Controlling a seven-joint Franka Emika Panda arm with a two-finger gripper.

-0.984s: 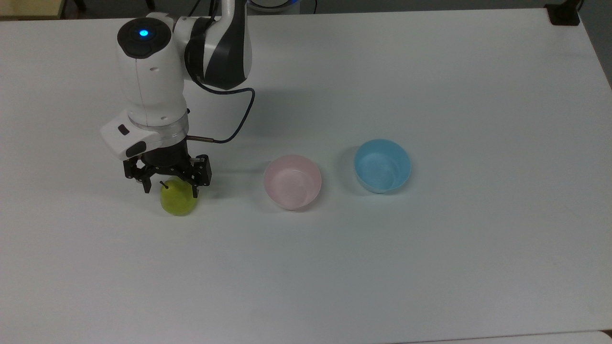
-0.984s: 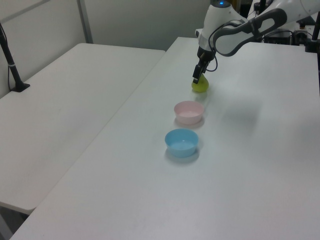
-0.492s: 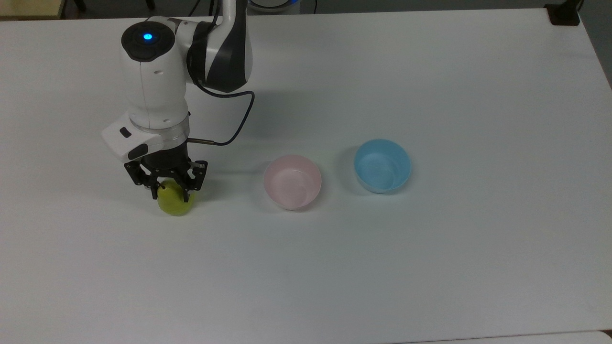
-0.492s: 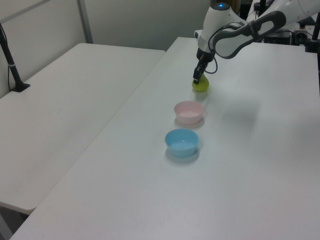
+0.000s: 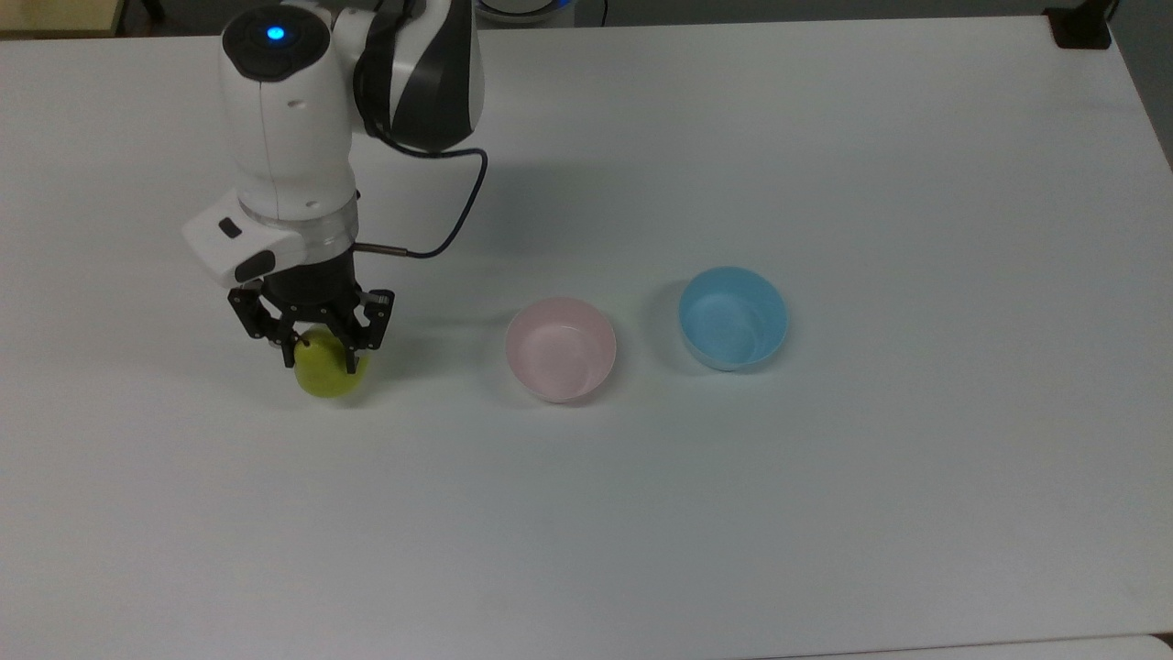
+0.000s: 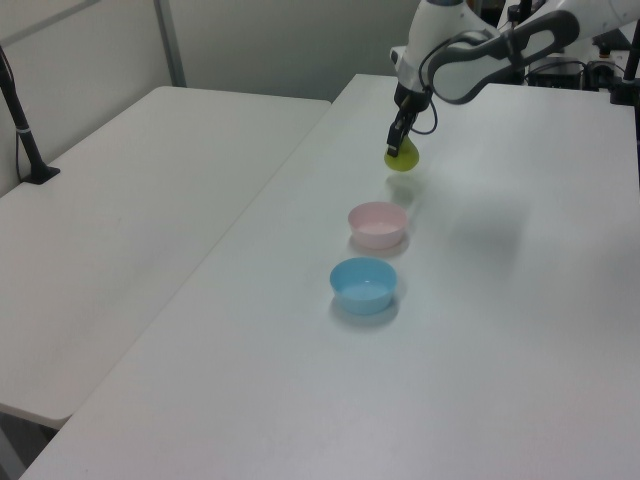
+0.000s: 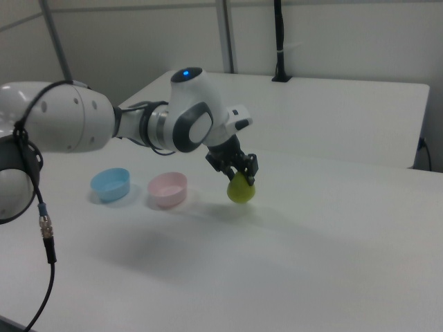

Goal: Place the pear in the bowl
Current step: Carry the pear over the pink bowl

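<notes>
gripper [image 5: 323, 359] is clamped on the top of the pear [image 5: 331, 376], fingers pinched in around its upper part, and you've got it off the table [image 5: 825, 513]: in the left view the pear [image 6: 402, 158] hangs clear above the surface with its faint shadow lying below it, and in the right view the fruit [image 7: 240, 190] dangles under the gripper [image 7: 243, 177] with a gap beneath. so the pick looks done, and the lift is under way.

what's left for you: carry it across and let it go. the pink bowl [image 5: 560, 348] sits well apart from the pear, toward the top view's right, and its inside is bare. the blue bowl [image 5: 733, 317] stands just beyond it on the same side, so the pink one is the nearer stop.

now the hard parts. the stem is tucked up between the fingers and you can't make it out cleanly. how deep the pads bite into the pear is hidden by the finger linkage, so i can't judge how secure the hold is.
</notes>
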